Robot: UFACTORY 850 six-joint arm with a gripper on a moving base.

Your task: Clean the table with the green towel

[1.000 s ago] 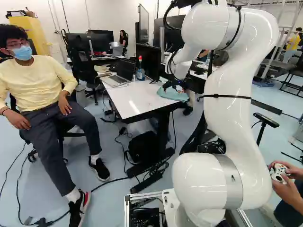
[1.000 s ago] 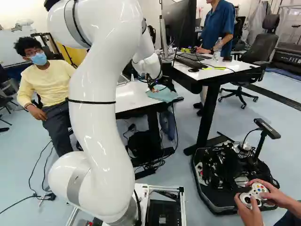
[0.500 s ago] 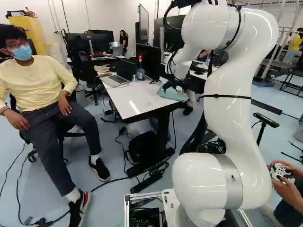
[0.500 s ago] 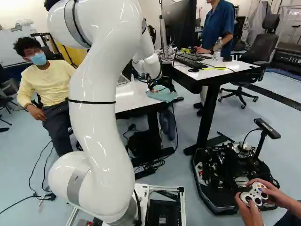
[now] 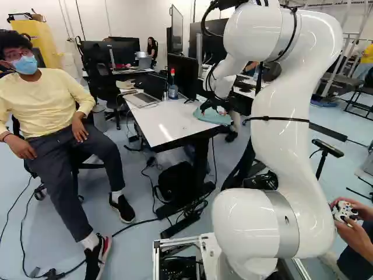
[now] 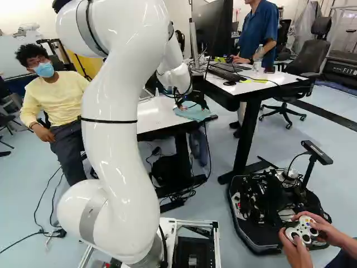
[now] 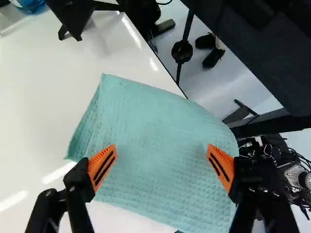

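Pale lettering (image 6: 341, 71) on black equipment (image 6: 347, 60), right base view's right edge.

Bright light; white glare streaks on glossy tabletop (image 7: 39, 107).

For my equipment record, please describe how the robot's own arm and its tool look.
The arm is glossy white with rounded joints, grey rings, a thin black band and black cables. The black tool has two fingers with orange, dark-slotted pads.
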